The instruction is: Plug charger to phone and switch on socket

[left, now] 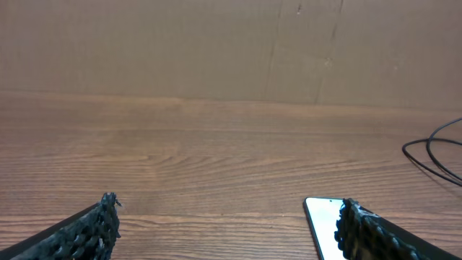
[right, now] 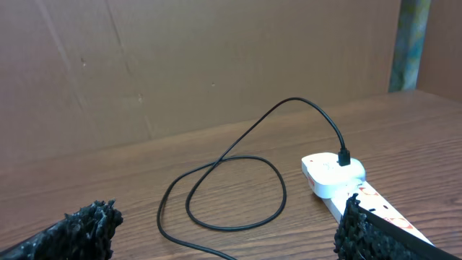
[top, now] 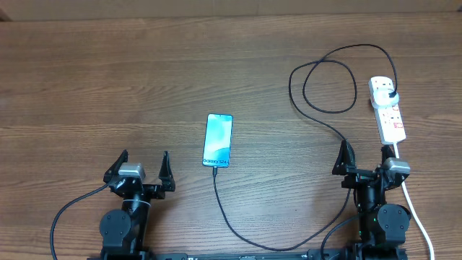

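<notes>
The phone lies face up mid-desk. The charger meets its near edge (whether the connector is fully seated I cannot tell), and its black plug sits in a white adapter on the far end of the socket. Both hands are spread wide and empty: the left hand near the phone, the right hand just short of the socket's near end. What remains looks like the switch. The right hand should narrow its fingers to one firm tip, come down from above onto the red switch beside the plug, and press straight. The light strip may slide, and the cable loop beside it could snag.
</notes>
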